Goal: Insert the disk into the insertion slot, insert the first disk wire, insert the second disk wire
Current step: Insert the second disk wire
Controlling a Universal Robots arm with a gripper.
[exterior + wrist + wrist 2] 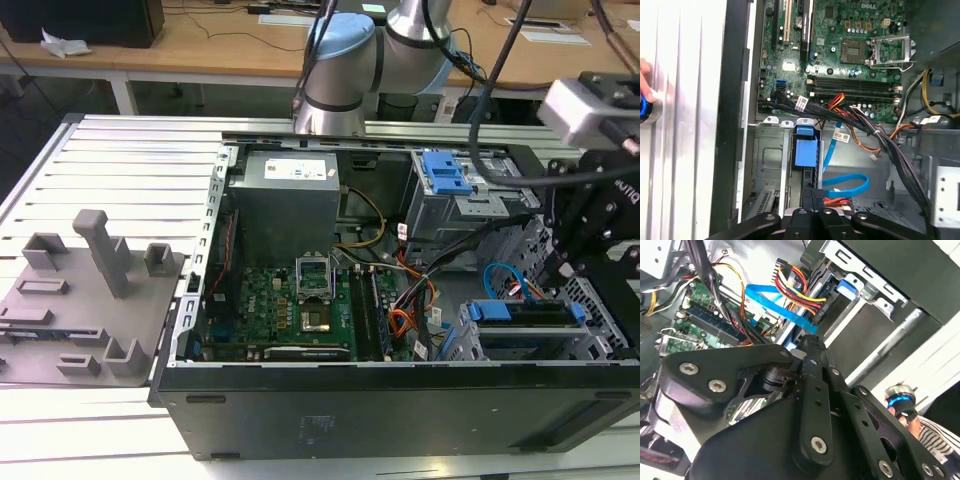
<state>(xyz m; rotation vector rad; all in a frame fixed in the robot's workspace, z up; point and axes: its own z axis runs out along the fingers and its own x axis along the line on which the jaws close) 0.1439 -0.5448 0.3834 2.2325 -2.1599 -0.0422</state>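
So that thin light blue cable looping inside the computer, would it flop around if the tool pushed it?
Probably. The light blue cable is a thin flat ribbon curled into a loose loop, so it likely bends easily and springs back somewhat. It looks light. Being flat, it would probably twist rather than roll, and a pinch on its narrow edge might slip.

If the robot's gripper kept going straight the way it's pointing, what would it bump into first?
Probably the disk with its blue handle, sitting in the insertion slot. The gripper points right at it in the first wrist view, with the second disk wire looping just beside. Depth is hard to judge, so the wire could touch first.
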